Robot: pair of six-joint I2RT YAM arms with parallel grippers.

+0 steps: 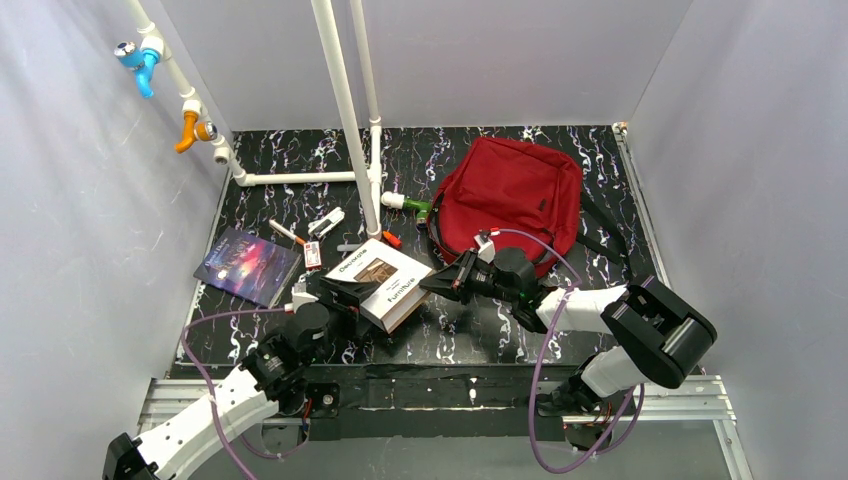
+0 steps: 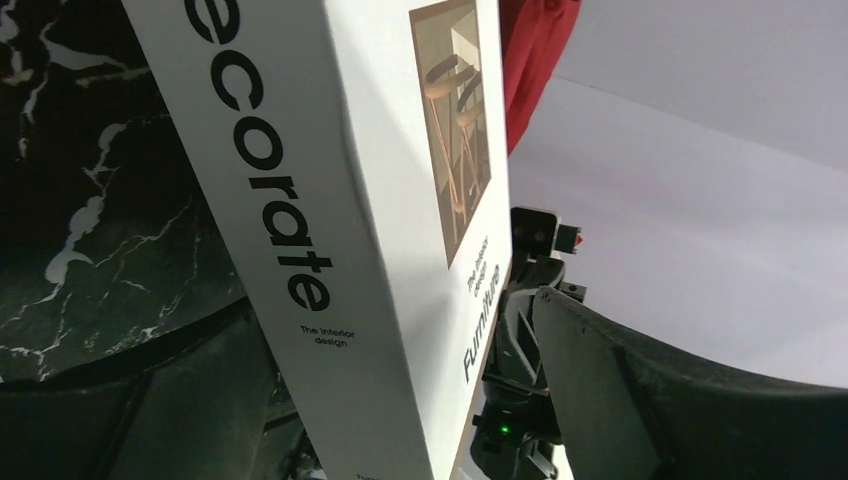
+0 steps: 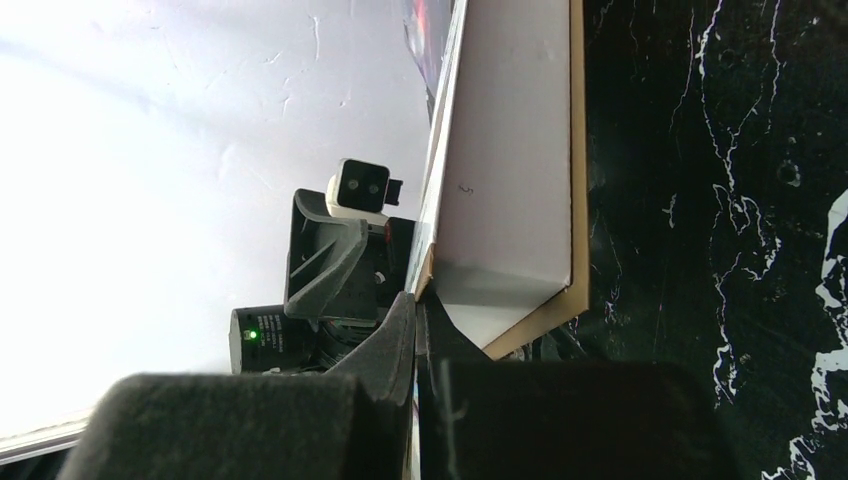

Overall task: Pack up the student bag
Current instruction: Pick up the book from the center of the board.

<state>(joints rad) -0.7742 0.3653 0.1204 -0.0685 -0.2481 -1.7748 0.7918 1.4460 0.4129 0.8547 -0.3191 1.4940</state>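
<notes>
White book (image 1: 385, 280) reads "Decorate", "The interior design", "Furniture" — it sits between the left gripper's (image 1: 335, 292) wide-spread fingers, with a gap on the cover side. Right gripper (image 1: 440, 283) is pressed closed, its tips at the book's corner. Red bag (image 1: 515, 190) lies on the table (image 1: 470, 335) — far right, behind the right gripper.
</notes>
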